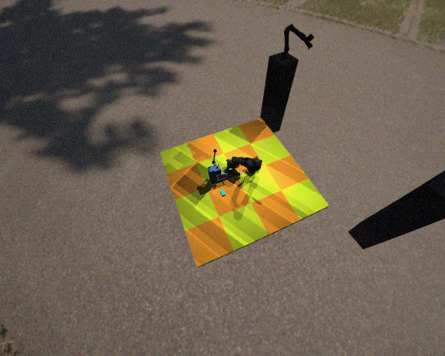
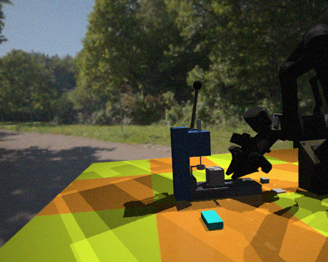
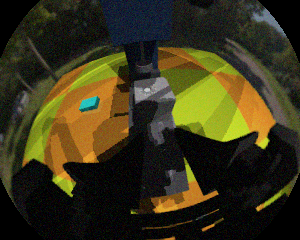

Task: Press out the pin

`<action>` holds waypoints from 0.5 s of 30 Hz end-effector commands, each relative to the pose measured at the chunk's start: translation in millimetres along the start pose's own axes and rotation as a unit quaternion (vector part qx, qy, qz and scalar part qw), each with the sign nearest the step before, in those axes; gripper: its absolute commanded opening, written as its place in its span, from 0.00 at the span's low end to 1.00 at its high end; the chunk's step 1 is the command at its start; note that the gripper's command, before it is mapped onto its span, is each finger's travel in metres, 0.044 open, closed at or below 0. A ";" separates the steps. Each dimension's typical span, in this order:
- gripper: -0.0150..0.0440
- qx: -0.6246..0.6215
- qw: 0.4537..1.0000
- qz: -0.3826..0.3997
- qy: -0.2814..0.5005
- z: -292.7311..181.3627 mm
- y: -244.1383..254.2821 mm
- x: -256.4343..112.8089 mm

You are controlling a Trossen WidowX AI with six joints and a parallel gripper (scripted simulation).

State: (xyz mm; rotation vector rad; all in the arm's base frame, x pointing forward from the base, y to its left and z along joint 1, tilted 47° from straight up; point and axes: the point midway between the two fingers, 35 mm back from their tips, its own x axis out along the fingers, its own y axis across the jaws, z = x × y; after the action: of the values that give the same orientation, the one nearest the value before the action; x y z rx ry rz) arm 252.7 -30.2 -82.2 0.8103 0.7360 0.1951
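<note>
The grey block [image 2: 214,177] [image 3: 159,88] stands upright on the dark press bed [image 2: 246,189]; its pin [image 3: 147,90] shows as a pale spot on top. The block is a little to the arm's side of the punch [image 2: 200,165] [image 3: 144,63], which is above its top. The blue press [image 1: 214,171] [image 2: 180,165] [image 3: 137,20] has its lever [image 1: 214,156] [image 2: 194,107] raised. My gripper [image 2: 229,174] [image 3: 158,134] is partly open, with its fingertips low behind the block's near side and nothing seen between them. Whether they touch it is unclear. I cannot make out the cup.
A cyan block [image 1: 222,192] [image 2: 212,219] [image 3: 89,103] lies on the checkered mat beside the press. A small grey cube [image 2: 264,180] and a flat pale piece [image 2: 278,190] lie between the bed and the arm base. Two black pillars [image 1: 278,92] [image 1: 406,211] stand off the mat.
</note>
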 end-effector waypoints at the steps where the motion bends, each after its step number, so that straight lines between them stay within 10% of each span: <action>1: 0.45 -0.001 1.000 0.003 0.002 -1.1 0.9 -0.3; 5: 0.31 -0.001 1.000 0.003 0.002 -1.1 0.9 -0.3; 15: 0.31 -0.001 1.000 0.003 0.002 -1.1 0.9 -0.3</action>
State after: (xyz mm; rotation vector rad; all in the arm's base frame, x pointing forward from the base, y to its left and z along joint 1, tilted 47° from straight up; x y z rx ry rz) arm 252.6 -30.0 -82.0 0.8108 0.7358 0.1969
